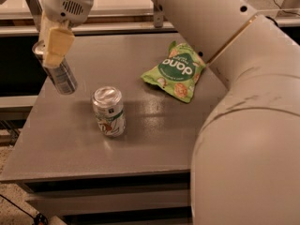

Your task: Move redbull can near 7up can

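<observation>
The redbull can (62,78) is a slim silver can with darker panels. It hangs tilted over the left part of the grey table (154,125). My gripper (52,48) comes down from the top left and is shut on the can's upper end, with a cream finger pad (57,45) over the top. The can's base appears slightly off the tabletop. The 7up can (108,111), shorter with a silver top and a white, green and red body, stands upright to the right of and nearer than the redbull can, a short gap away.
A green snack bag (176,71) lies on the table's far right part. My large white arm (234,125) fills the right side of the view. The table's left edge (28,125) is close by.
</observation>
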Motion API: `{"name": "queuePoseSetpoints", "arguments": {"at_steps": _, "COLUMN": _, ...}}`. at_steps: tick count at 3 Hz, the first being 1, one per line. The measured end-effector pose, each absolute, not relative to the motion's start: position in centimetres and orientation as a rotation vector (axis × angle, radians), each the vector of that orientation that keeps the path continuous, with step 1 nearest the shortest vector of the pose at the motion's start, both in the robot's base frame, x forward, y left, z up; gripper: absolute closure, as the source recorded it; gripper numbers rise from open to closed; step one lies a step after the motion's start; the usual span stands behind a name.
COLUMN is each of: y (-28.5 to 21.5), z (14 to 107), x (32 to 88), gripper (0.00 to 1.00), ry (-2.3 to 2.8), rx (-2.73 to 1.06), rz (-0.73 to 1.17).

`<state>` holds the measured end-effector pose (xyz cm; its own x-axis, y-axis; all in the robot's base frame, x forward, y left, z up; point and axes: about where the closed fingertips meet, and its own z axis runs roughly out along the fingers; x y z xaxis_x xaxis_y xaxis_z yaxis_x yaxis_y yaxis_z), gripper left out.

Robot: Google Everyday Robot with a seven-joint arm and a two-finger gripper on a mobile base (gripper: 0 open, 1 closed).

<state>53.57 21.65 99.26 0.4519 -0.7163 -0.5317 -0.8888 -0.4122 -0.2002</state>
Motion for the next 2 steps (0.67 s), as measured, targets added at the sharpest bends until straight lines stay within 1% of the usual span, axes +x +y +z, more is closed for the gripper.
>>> {"name": "queuePoseSetpoints", "arguments": {"at_steps": 2, "y": 14.6, "z": 103.7, "x": 54.7, "gripper": 1.00, "ry": 1.438, "rx": -2.144, "rz": 0.366}}
